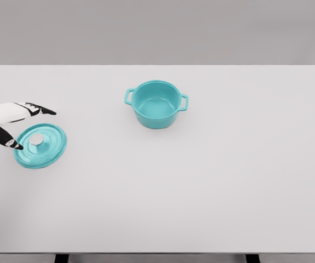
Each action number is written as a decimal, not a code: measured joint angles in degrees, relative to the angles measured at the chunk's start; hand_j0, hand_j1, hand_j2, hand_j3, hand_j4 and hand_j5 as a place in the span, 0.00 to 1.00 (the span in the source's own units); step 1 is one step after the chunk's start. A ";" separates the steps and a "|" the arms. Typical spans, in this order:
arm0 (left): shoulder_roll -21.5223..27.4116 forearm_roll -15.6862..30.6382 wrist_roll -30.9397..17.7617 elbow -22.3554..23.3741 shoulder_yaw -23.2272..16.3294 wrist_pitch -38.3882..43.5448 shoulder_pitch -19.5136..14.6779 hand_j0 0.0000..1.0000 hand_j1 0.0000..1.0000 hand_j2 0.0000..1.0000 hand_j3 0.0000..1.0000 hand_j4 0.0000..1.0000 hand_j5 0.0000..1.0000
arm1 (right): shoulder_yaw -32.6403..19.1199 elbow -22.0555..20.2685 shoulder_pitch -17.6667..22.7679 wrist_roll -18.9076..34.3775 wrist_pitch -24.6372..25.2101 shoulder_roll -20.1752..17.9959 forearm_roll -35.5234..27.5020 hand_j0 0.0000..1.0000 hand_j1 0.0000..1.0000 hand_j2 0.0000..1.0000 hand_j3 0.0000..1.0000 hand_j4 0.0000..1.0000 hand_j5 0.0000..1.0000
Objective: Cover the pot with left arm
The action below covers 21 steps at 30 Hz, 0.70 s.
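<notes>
The white table (212, 192) carries the open teal pot (156, 104) near centre. The lid (40, 146) lies flat, well apart at left, knob (36, 140) upward for gripping. The left hand (9, 123) spreads its fingers around that knob, holding nothing.

No readable text, labels, brand names, numbers or signs appear anywhere in this head view.
</notes>
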 measured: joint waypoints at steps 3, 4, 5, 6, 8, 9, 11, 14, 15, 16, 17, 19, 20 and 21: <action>-0.80 -0.80 -0.04 0.68 -0.05 -0.01 0.00 1.00 1.00 1.00 1.00 1.00 1.00 | 0.00 0.01 0.00 0.01 0.00 0.00 0.00 1.00 1.00 1.00 1.00 1.00 1.00; -0.93 -0.85 -0.05 0.77 -0.30 0.00 -0.09 1.00 1.00 1.00 1.00 1.00 1.00 | 0.00 0.01 -0.09 0.00 0.00 0.00 0.00 1.00 1.00 1.00 1.00 1.00 1.00; -1.00 -0.85 -0.06 0.83 -0.67 0.00 -0.18 1.00 1.00 1.00 1.00 1.00 1.00 | 0.00 0.01 -0.09 0.00 0.00 0.00 -0.01 1.00 1.00 1.00 1.00 1.00 1.00; -1.03 -0.88 -0.06 0.85 -0.95 0.00 -0.18 1.00 1.00 1.00 1.00 1.00 1.00 | 0.00 -0.01 -0.09 0.00 0.00 0.00 -0.03 1.00 1.00 1.00 1.00 1.00 1.00; -1.04 -0.96 -0.03 0.87 -1.32 0.00 -0.17 1.00 1.00 1.00 1.00 1.00 1.00 | 0.00 -0.01 -0.09 0.01 0.00 0.00 -0.01 1.00 1.00 1.00 1.00 1.00 1.00; -1.03 -0.98 0.04 0.88 -1.44 0.00 -0.18 0.98 0.98 0.98 0.98 0.98 0.98 | 0.00 0.00 -0.09 0.00 0.00 0.00 -0.02 1.00 1.00 1.00 1.00 1.00 1.00; -1.00 -0.97 0.14 0.89 -1.58 0.00 -0.09 0.92 0.92 0.92 0.92 0.92 0.92 | 0.00 -0.01 -0.09 0.00 0.00 0.00 -0.01 1.00 1.00 1.00 1.00 1.00 1.00; -0.90 -0.76 0.28 0.91 -1.68 0.00 0.09 0.89 0.89 0.89 0.89 0.89 0.89 | 0.00 0.01 0.00 0.01 0.00 0.00 0.00 1.00 1.00 1.00 1.00 1.00 1.00; -0.88 -0.71 0.31 0.93 -1.73 0.00 0.09 0.88 0.88 0.88 0.88 0.88 0.88 | 0.00 0.00 -0.09 0.01 0.00 0.00 -0.01 1.00 1.00 1.00 1.00 1.00 1.00; -0.86 -0.70 0.35 0.97 -1.84 0.00 0.09 0.88 0.88 0.88 0.88 0.88 0.88 | 0.00 -0.01 -0.09 0.01 0.00 0.00 -0.01 1.00 1.00 1.00 1.00 1.00 1.00; -0.85 -0.72 0.38 1.01 -1.93 0.00 0.18 0.88 0.88 0.88 0.88 0.88 0.88 | 0.00 -0.01 -0.09 0.00 0.00 0.00 -0.01 1.00 1.00 1.00 1.00 1.00 1.00; -0.87 -0.84 0.38 1.25 -2.05 0.00 0.26 0.86 0.86 0.86 0.86 0.86 0.86 | 0.00 -0.02 -0.09 0.01 0.00 0.00 0.00 1.00 1.00 1.00 1.00 1.00 1.00; -0.90 -0.88 0.38 1.38 -2.08 0.00 0.26 0.86 0.86 0.86 0.86 0.86 0.86 | 0.00 -0.02 -0.09 0.00 0.00 0.00 0.00 1.00 1.00 1.00 1.00 1.00 1.00; -0.93 -0.91 0.38 1.46 -2.10 0.00 0.26 0.86 0.86 0.86 0.86 0.86 0.86 | 0.00 -0.02 -0.09 0.00 0.00 0.00 -0.02 1.00 1.00 1.00 1.00 1.00 1.00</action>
